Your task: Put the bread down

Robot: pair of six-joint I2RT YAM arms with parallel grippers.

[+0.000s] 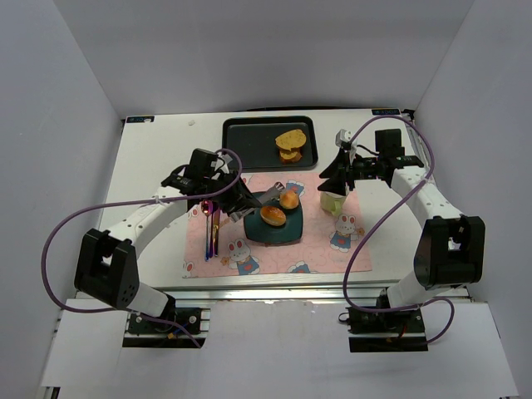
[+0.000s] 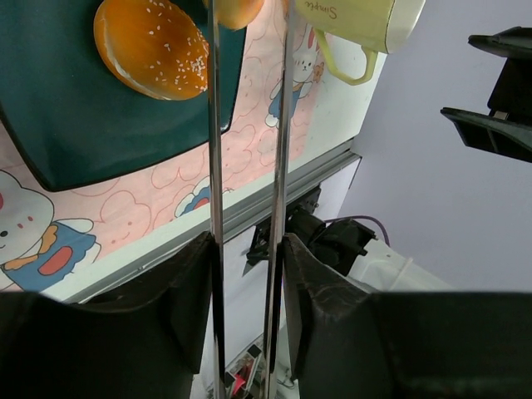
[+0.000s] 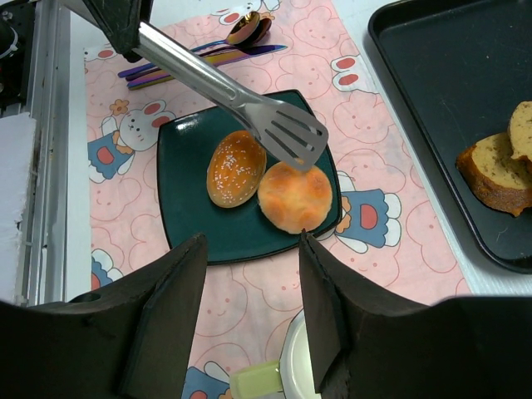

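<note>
- We count one oval bun [image 3: 236, 168] and one round bun [image 3: 294, 196], both on one plate [image 3: 187, 208].
- Left jaws pinch one pair of tongs [image 3: 287, 133]; right jaws stand spread.

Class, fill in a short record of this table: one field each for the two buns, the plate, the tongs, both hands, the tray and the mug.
oval bun: seeded, on plate, beside round bun
round bun: on plate, near its tray-side edge
plate: teal, on pink mat
tongs: tip over the buns, carrying nothing
left hand: grips tongs
right hand: open, empty, by mug
tray: black, holds toast
mug: pale, on the mat's right edge
</note>
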